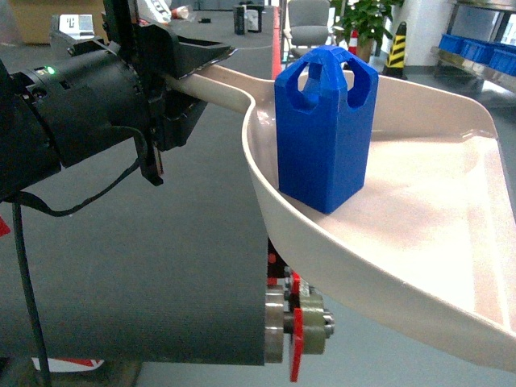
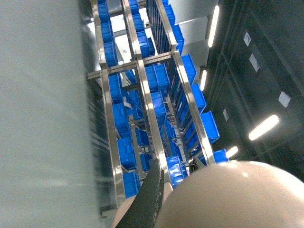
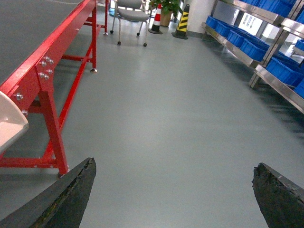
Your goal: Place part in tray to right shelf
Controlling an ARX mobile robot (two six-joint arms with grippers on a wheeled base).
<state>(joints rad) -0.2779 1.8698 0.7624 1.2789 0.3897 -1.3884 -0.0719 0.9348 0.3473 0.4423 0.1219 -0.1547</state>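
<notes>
Here, nearest the head camera, the tray (image 1: 419, 242) rides level in the air, the part (image 1: 325, 129) upright on its floor near the handle end, against the raised rim, likely so it won't slide off the open front. My left gripper (image 1: 173, 89) is clamped on the tray's handle, carrying it. My right gripper (image 3: 173, 192) hangs with jaws wide apart over bare floor, holding nothing. Farther off on the right, the right shelf (image 1: 476, 52) with blue crates (image 3: 247, 38): delivery not yet made.

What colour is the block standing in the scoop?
Bright blue; the block shows best in the head view.
</notes>
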